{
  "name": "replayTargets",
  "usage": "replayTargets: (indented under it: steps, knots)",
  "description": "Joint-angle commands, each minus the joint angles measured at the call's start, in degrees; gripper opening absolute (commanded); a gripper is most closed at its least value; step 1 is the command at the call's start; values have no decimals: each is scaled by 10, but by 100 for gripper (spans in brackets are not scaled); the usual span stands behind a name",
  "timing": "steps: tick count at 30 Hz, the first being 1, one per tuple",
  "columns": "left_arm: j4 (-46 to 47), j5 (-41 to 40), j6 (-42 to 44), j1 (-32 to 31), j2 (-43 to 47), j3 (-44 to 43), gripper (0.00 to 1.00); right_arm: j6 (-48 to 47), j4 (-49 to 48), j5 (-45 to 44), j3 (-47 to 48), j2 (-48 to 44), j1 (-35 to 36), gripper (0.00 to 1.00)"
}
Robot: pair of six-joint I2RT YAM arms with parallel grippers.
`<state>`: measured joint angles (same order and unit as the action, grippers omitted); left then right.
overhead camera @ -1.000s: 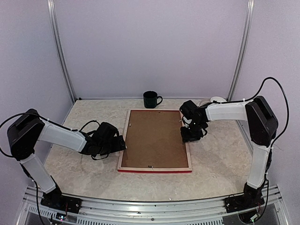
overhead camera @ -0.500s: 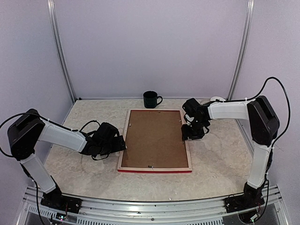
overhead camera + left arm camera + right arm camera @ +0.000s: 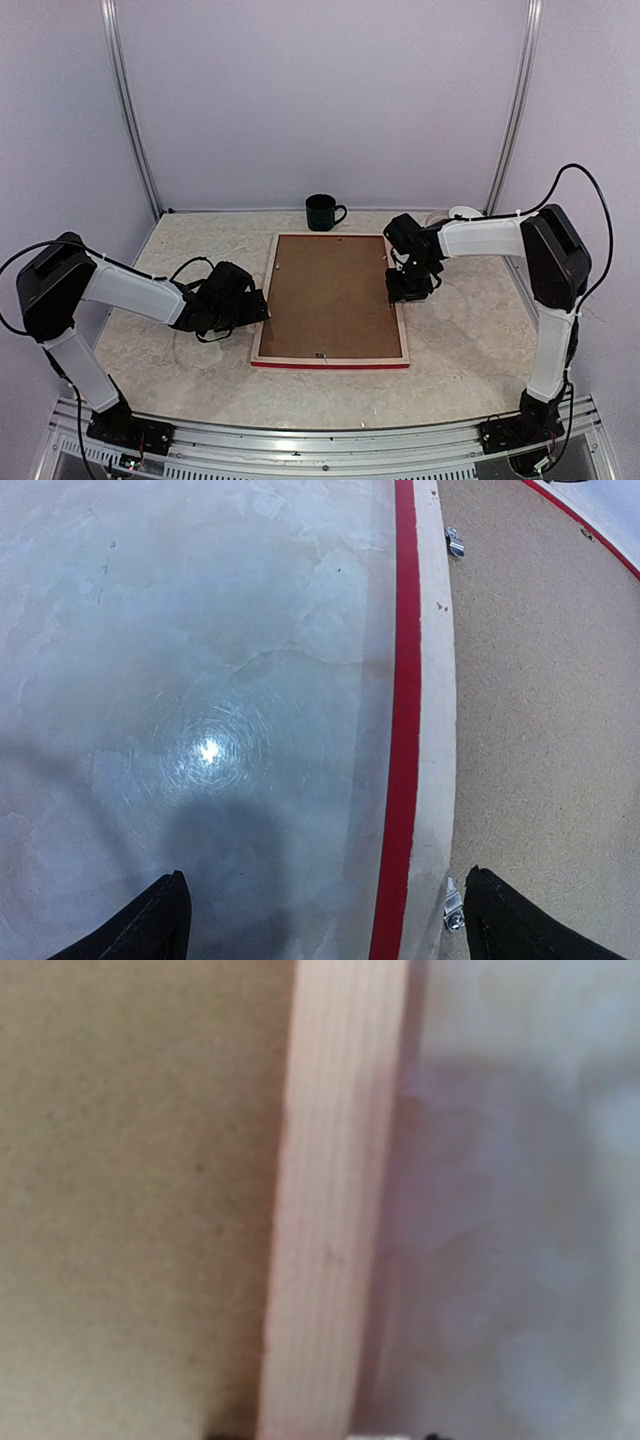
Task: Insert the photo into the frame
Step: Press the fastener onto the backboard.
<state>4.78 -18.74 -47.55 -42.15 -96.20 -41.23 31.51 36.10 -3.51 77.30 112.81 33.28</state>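
The frame (image 3: 262, 312) lies face down in the middle of the table, its red edge towards the arms. The brown backing board (image 3: 330, 295) fills it. The photo is not in view. My left gripper (image 3: 258, 308) is open and low at the frame's left side. In the left wrist view (image 3: 325, 930) one finger is over the table and the other over the board, with the red edge (image 3: 404, 680) between them. My right gripper (image 3: 407, 288) is down at the frame's right rail (image 3: 330, 1210). Its fingertips barely show in the right wrist view.
A dark mug (image 3: 322, 212) stands just behind the frame's far edge. A white object (image 3: 462, 213) lies at the back right behind the right arm. Small metal clips (image 3: 454, 905) sit along the inner edges of the frame's rails. Walls and posts enclose the table.
My right gripper shifted slightly up and right along the frame's right edge, then back. The left arm and the frame have not moved.
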Motion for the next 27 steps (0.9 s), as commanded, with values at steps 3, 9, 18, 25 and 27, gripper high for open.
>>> replayTargets:
  steps: [3, 9, 18, 25, 27]
  knots:
    - [-55, 35, -14, -4, -29, 19, 94, 3, 28, -20, 12, 13, 12, 34]
    - [-54, 36, -14, -3, -31, 20, 94, -6, 29, -14, 11, 12, 13, 32]
    - [-58, 34, -16, -1, -30, 19, 94, -13, 19, -8, 3, 13, 14, 19]
    - [-84, 17, -7, 2, -23, 1, 95, -25, 20, 0, 26, 5, 14, 48]
    - [-95, 8, -3, 3, -15, -6, 96, -28, 13, 6, 27, -8, 14, 52]
